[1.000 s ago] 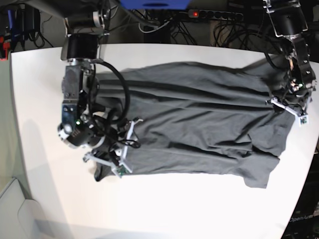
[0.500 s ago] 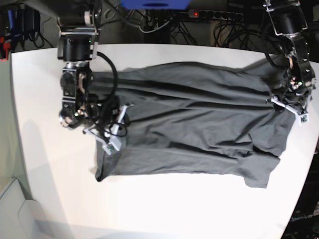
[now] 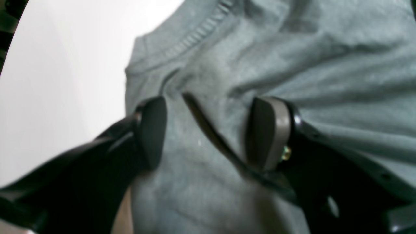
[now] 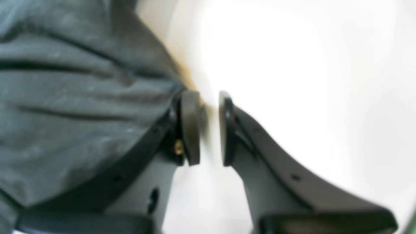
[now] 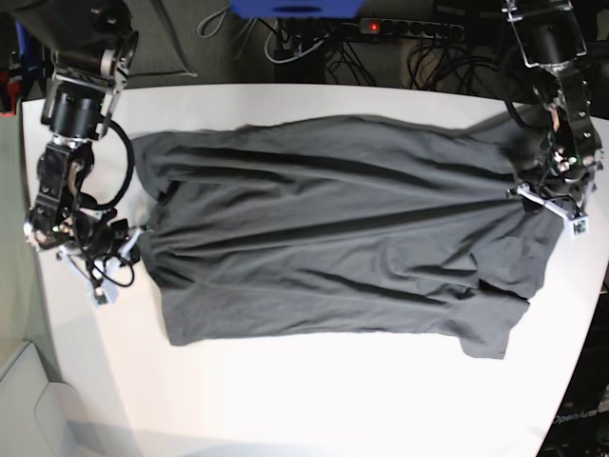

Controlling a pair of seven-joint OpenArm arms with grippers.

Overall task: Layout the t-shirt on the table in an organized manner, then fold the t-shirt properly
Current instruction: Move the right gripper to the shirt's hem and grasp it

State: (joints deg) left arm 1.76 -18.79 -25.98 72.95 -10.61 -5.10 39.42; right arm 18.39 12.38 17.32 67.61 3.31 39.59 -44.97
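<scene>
We're in layout: wrinkly charcoal-grey cloth t-shirt (image 5: pixel 333 238) lies spread across the white smooth bench (image 5: pixel 304 400). Left gripper (image 3: pixel 208 133) spread, pressing the collar; right gripper (image 4: pixel 204 128) nearly pressed together at the hem edge, grip unclear. Next: smooth, then fold.

A: How many garments? B: One t-shirt (image 5: pixel 333 238) on one table (image 5: pixel 304 400); two grippers, right gripper (image 5: pixel 119 262) at nine o'clock, left gripper (image 5: pixel 552 205) at three; perhaps one power strip (image 5: pixel 409 29) at twelve.
</scene>
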